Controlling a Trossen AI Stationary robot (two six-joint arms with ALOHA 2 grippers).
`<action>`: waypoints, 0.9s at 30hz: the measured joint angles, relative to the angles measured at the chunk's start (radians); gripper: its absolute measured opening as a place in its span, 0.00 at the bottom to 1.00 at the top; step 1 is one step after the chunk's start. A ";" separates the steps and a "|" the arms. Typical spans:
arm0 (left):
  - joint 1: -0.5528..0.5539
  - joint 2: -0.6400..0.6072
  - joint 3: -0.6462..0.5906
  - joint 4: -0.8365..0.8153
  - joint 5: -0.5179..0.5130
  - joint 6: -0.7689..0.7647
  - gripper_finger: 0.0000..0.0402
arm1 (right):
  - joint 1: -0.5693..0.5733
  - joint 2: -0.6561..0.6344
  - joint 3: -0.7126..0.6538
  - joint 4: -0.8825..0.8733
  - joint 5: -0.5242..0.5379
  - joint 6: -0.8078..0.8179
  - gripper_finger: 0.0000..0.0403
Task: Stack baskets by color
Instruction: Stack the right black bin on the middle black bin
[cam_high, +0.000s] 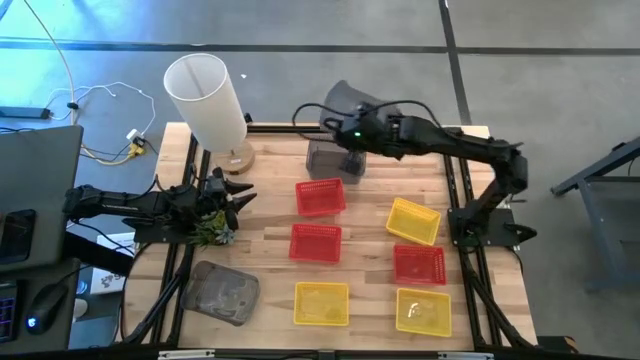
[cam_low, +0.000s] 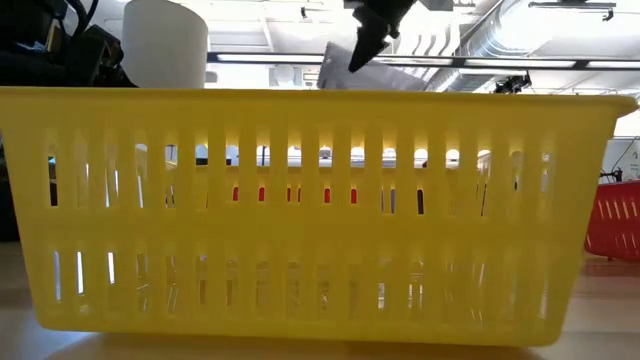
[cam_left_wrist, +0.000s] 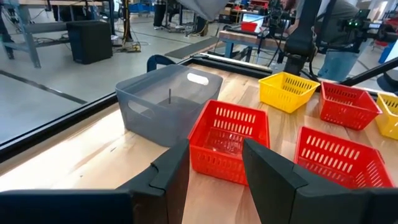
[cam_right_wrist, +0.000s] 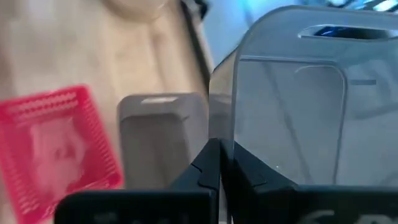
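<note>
My right gripper (cam_high: 343, 118) is over the far middle of the table, shut on a dark grey translucent basket (cam_right_wrist: 298, 93) that it holds up in the air. A second grey basket (cam_high: 328, 160) stands on the table just below it. The low view shows that gripper (cam_low: 368, 40) at the top, with the held basket (cam_low: 375, 76) under it. Red baskets (cam_high: 320, 197) (cam_high: 315, 242) (cam_high: 418, 263) and yellow baskets (cam_high: 413, 220) (cam_high: 321, 303) (cam_high: 423, 312) stand apart on the table. My left gripper (cam_left_wrist: 214, 168) waits open at the left edge, with nothing between its fingers. My right gripper pinches the grey basket's side wall at its rim (cam_right_wrist: 225, 146) between its two fingers. The fingers (cam_low: 362, 45) slant down from above. The basket hangs tilted below them, lifted clear of the table and of the grey basket underneath.
A tall white cylinder on a wooden base (cam_high: 205, 95) stands at the far left corner. A green leafy clump (cam_high: 215, 230) lies by my left gripper. Another grey basket (cam_high: 220, 293) lies at the near left. A yellow basket (cam_low: 320, 210) fills the low view.
</note>
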 joint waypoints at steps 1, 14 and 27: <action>0.000 0.000 0.000 -0.002 0.000 -0.005 0.34 | -0.001 0.022 0.016 -0.020 -0.024 -0.010 0.00; 0.000 0.000 0.000 -0.016 0.000 -0.036 0.34 | -0.008 0.176 0.048 -0.051 -0.221 -0.096 0.00; 0.000 0.005 0.000 -0.020 0.009 -0.049 0.34 | -0.021 0.245 0.047 -0.049 -0.204 -0.013 0.00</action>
